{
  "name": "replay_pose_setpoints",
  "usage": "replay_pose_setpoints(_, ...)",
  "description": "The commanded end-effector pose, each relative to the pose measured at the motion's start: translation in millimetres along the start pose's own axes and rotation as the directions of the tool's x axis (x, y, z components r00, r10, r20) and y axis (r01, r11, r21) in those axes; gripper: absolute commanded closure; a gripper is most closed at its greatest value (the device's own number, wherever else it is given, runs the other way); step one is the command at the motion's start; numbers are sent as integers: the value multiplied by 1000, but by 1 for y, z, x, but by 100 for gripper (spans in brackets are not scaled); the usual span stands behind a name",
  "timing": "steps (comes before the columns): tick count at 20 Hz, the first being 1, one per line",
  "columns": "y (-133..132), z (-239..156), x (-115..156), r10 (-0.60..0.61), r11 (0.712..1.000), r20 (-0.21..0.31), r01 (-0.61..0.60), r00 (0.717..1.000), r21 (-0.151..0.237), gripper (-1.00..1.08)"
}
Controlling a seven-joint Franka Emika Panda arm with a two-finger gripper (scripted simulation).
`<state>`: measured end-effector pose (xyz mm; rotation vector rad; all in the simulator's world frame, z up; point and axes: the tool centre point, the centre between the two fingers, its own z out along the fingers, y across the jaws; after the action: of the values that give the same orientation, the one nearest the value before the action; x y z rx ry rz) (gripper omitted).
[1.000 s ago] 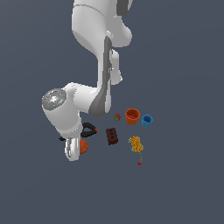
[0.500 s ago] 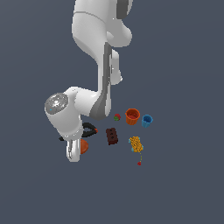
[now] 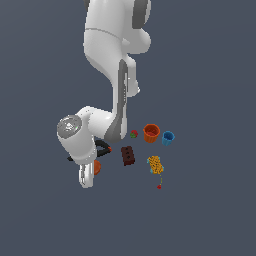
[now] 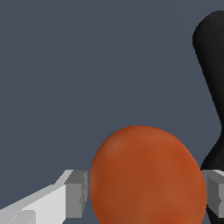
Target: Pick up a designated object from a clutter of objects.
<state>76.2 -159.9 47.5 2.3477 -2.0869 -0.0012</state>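
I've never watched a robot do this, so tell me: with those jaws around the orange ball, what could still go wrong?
The orange ball is round and smooth, and the pads only meet it at its sides, so it might squirt out when lifted. The black clamp lies right beside it, so one pad could snag or drag that too.

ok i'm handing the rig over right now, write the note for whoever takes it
End effector: one finger on each side of the orange ball, pads at or near its surface; firm contact not confirmed.
Ball sits at the exterior view's left end of the clutter, beside the black clamp.
Brown brick, orange cup, blue cup and yellow bundle lie apart, to the exterior view's right.
Done: end effector placed around the ball.
Left: confirm grip, lift.
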Motion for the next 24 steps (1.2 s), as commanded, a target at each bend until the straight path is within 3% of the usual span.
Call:
replay_pose_setpoints(1,0,1,0,0,1000,0,0,1000,1,108)
replay_pose_setpoints(14,-1,-4,-4,0,1000,0,0,1000,2,108)
replay_pose_setpoints(24,-3,-47,-47,0,1000,0,0,1000,2,108)
